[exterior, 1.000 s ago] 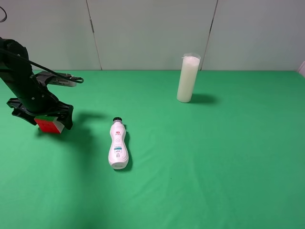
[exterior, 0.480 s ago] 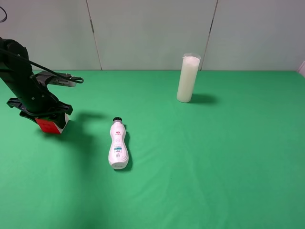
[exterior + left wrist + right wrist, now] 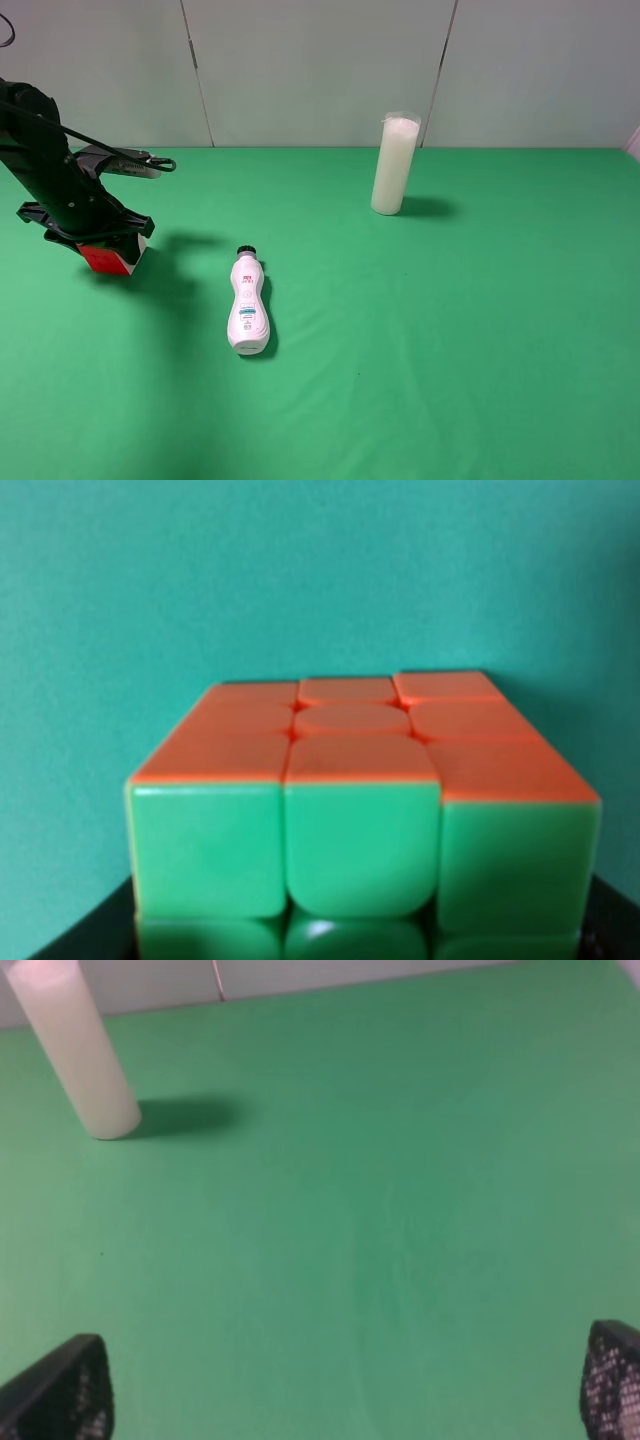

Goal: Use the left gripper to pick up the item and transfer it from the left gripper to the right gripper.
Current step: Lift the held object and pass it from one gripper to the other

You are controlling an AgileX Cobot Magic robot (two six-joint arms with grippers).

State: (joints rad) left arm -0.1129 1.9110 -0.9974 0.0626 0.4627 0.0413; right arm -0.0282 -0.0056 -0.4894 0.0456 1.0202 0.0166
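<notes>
From high up: left gripper (image 3: 100,245) clenched on the cube (image 3: 106,260) at the far left, low over the green cloth (image 3: 450,340); touching it or lifted, cannot tell. Well apart, a lying bottle (image 3: 248,305) and a standing white cylinder (image 3: 394,165); pale panelled wall (image 3: 320,70) behind. From the left wrist: cube filling the view, orange and green faces showing. Might slip or twist on lifting if held shallowly. From the right wrist: right gripper (image 3: 335,1400) spread wide, empty, above the cloth.
</notes>
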